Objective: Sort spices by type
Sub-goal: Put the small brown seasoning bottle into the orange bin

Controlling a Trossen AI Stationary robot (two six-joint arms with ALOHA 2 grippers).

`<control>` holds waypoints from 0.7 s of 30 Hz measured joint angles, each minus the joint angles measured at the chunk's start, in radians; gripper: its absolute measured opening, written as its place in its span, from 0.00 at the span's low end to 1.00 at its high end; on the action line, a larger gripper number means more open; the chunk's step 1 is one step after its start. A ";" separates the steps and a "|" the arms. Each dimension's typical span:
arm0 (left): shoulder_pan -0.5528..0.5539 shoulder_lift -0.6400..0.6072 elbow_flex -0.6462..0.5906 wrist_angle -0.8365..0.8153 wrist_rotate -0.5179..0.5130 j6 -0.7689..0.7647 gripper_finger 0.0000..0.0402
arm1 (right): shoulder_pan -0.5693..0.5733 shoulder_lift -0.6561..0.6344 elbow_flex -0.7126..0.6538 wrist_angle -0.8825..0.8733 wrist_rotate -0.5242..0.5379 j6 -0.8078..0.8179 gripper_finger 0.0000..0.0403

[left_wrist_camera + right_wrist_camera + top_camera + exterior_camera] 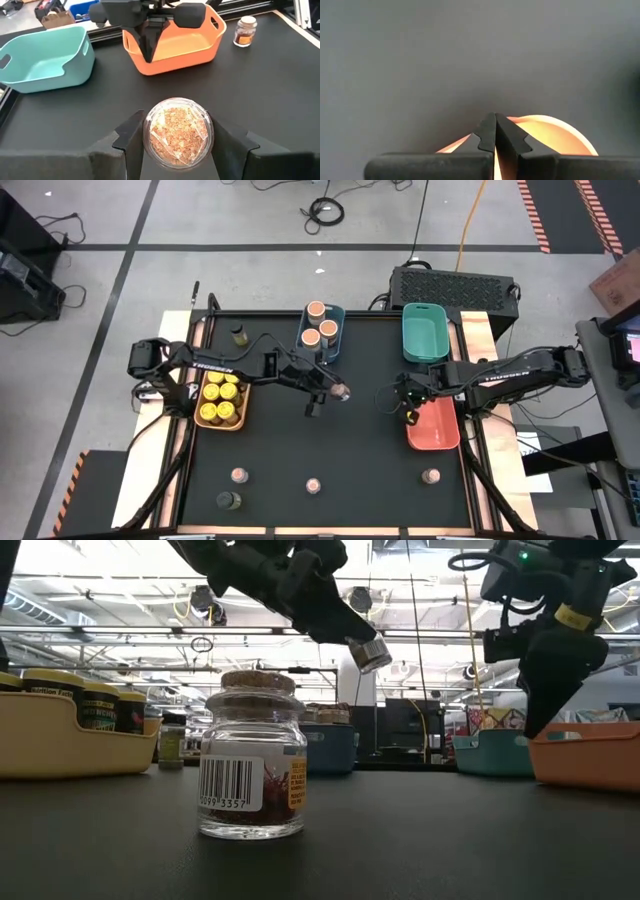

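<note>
we see the left gripper (pixel 338 391) raised over the middle of the black table (pixel 350 460), fingers clamped on a small clear jar (pixel 177 131) with orange-tan flakes inside; in the low view that jar (pixel 371 653) hangs tilted in the air, well above the tabletop. the right gripper (pixel 410 416) sits at the inner edge of the red bin (pixel 440 435), its fingers (pixel 490 135) pressed together with nothing between them; from the right wrist view we can't tell what the orange glow behind the tips is.

where the spices are: yellow-lidded jars (pixel 221 398) packed in the orange bin (pixel 240 423) on the left side. three peach-topped jars (pixel 321 326) in the blue bin (pixel 338 312) at the far edge. the teal bin (pixel 425 332) next to it shows no jars. one dark olive jar (pixel 238 334) stands alone on the table near the far left corner, another dark jar (pixel 229 500) near the front left. three small pinkish-topped jars stand along the front, well apart: one at left (pixel 239 475), one in the middle (pixel 313 485), one at right (pixel 431 476). the middle one is the cork-topped glass jar with a barcode label (pixel 250 769) close to the low camera, upright on the table.
</note>
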State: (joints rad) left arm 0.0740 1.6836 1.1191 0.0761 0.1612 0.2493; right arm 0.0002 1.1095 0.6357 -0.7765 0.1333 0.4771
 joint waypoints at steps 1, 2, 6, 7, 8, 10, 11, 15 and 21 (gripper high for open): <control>0.002 0.000 0.000 0.001 0.000 0.000 0.44 | 0.000 0.000 0.000 -0.003 -0.001 0.001 0.00; 0.005 0.000 0.000 0.002 0.000 0.000 0.44 | 0.000 0.000 0.000 -0.004 -0.002 0.001 0.00; 0.006 0.000 0.000 0.004 0.000 0.001 0.44 | 0.002 -0.004 0.001 0.007 -0.008 -0.007 0.00; 0.006 0.000 0.000 0.012 0.000 0.001 0.44 | 0.004 -0.009 0.007 0.020 -0.008 -0.019 0.00; 0.005 0.000 0.000 0.022 0.000 0.001 0.44 | 0.007 -0.014 0.019 0.033 -0.008 -0.031 0.00; 0.005 0.000 0.000 0.034 0.000 0.002 0.44 | 0.008 -0.031 0.049 0.043 -0.008 -0.062 0.00; 0.005 0.000 0.000 0.042 0.000 0.002 0.44 | 0.008 -0.042 0.065 0.039 -0.008 -0.074 0.00; 0.005 0.028 0.000 0.114 0.023 -0.005 0.44 | 0.008 -0.109 0.120 0.032 -0.002 -0.114 0.00; 0.004 0.153 0.055 0.258 0.036 -0.008 0.44 | 0.008 -0.225 0.156 0.026 0.031 -0.122 0.00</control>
State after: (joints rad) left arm 0.0782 1.8367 1.1744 0.3337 0.1975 0.2418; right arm 0.0082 0.8844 0.7921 -0.7501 0.1642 0.3546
